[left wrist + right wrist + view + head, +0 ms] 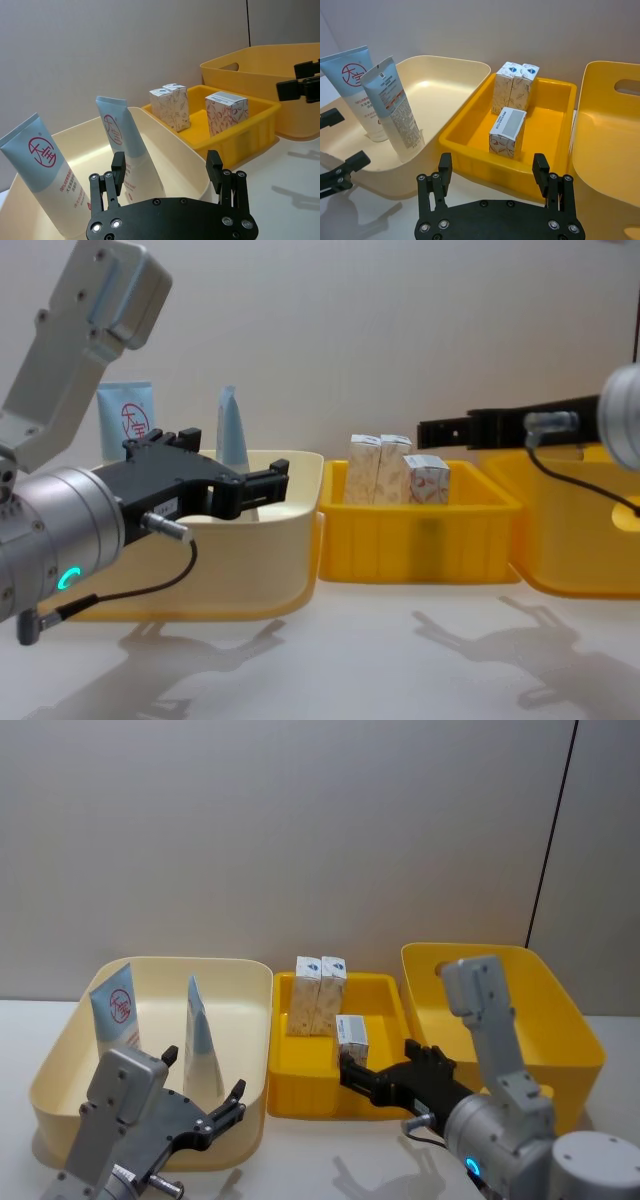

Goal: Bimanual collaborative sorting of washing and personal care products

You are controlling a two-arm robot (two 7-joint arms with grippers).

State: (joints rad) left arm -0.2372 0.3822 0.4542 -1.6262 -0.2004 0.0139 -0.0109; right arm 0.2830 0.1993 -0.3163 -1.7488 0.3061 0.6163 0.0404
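Note:
Two light-blue tubes stand in the cream bin (pixel 60 1050) at the left. One tube (pixel 115 1013) leans at the bin's back left and the other tube (pixel 200 1040) stands nearer the middle. The small yellow tray (pixel 300 1100) holds three cream cartons: two upright cartons (pixel 307 995) (pixel 332 995) side by side at the back, and a third carton (pixel 353 1038) nearer the front. My left gripper (pixel 203 1080) hovers open over the cream bin's front, close to the nearer tube (pixel 120 145). At the tray's front right, my right gripper (pixel 385 1070) is open and empty, facing the front carton (pixel 507 132).
A large yellow bin (pixel 570 1020) stands at the right, next to the tray. The three containers sit in a row on a white table (pixel 400 660), with open tabletop in front of them. A plain wall is behind.

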